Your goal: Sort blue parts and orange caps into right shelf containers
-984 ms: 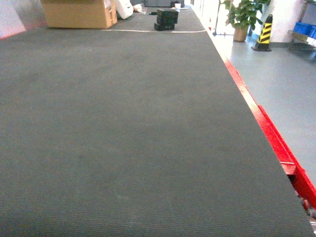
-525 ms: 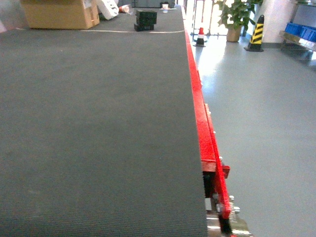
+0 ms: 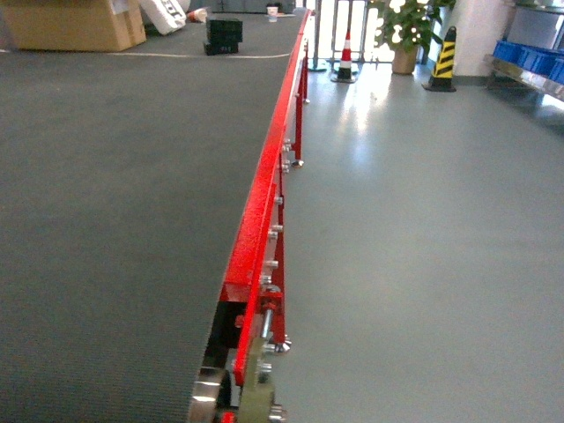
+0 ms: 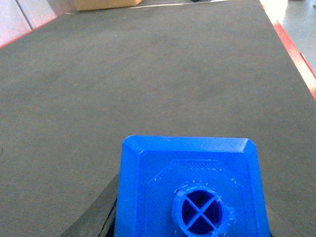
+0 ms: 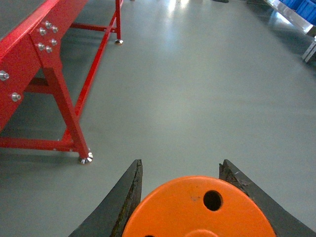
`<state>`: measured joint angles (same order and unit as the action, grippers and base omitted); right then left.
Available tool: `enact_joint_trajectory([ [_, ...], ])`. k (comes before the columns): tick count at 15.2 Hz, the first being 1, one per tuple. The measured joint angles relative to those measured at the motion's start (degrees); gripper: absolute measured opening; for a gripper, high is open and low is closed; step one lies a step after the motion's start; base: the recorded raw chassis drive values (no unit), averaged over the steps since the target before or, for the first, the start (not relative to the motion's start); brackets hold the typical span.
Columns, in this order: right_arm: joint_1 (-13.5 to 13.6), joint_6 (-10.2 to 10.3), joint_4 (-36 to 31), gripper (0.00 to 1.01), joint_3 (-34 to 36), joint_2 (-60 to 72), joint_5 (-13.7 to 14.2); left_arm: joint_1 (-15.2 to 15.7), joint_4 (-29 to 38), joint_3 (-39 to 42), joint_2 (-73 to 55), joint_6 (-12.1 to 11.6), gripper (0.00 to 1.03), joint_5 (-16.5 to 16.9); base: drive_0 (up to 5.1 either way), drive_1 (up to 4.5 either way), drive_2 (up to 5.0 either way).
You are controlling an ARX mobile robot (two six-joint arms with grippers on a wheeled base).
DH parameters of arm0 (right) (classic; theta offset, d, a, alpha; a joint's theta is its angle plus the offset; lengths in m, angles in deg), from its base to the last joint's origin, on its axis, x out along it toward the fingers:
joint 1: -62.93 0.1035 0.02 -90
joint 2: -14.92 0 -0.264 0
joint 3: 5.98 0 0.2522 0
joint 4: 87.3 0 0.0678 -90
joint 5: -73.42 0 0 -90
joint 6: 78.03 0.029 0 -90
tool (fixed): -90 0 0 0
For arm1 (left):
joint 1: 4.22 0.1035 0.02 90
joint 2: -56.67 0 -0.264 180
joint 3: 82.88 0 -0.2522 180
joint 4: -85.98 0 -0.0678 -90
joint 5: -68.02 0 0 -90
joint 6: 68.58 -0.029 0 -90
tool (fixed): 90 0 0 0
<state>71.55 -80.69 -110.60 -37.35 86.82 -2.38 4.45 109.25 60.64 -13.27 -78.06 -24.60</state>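
- Left gripper [image 4: 190, 224]: dark jaws closed around a blue part [image 4: 190, 190], end face and cross-ribbed round hole toward the camera; held above the dark conveyor belt [image 4: 148, 74].
- Right gripper [image 5: 180, 197]: fingers on both sides of an orange cap [image 5: 197, 207], holes in its flat top; grey floor [image 5: 207, 89] below, red frame leg [image 5: 59, 94] to its left.
- Head view: belt [image 3: 115, 176] with red side rail [image 3: 264, 194] on the left; blue crates [image 3: 527, 56] on a shelf far right; neither gripper visible.

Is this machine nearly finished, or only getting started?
About midway, it seems. Picking up looks done: the left gripper holds a blue part and the right gripper an orange cap. Delivery is left: the blue crates sit far across the floor, with nothing dropped in them yet.
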Motion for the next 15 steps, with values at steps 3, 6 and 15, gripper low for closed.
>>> enact_joint_trajectory([
  [3, 0.0, 0.0, -0.1, 0.42, 0.0, 0.0, 0.0, 0.0, 0.0, 0.0, 0.0, 0.0, 0.45, 0.0, 5.1, -2.39, -2.4],
  [6, 0.0, 0.0, -0.1, 0.42, 0.0, 0.0, 0.1, 0.0, 0.2, 0.0, 0.0, 0.0, 0.45, 0.0, 5.1, -2.39, -2.4],
  [15, 0.0, 0.0, 0.0, 0.42, 0.0, 0.0, 0.0, 0.0, 0.1, 0.0, 0.0, 0.0, 0.45, 0.0, 5.0, -2.41, -2.4],
])
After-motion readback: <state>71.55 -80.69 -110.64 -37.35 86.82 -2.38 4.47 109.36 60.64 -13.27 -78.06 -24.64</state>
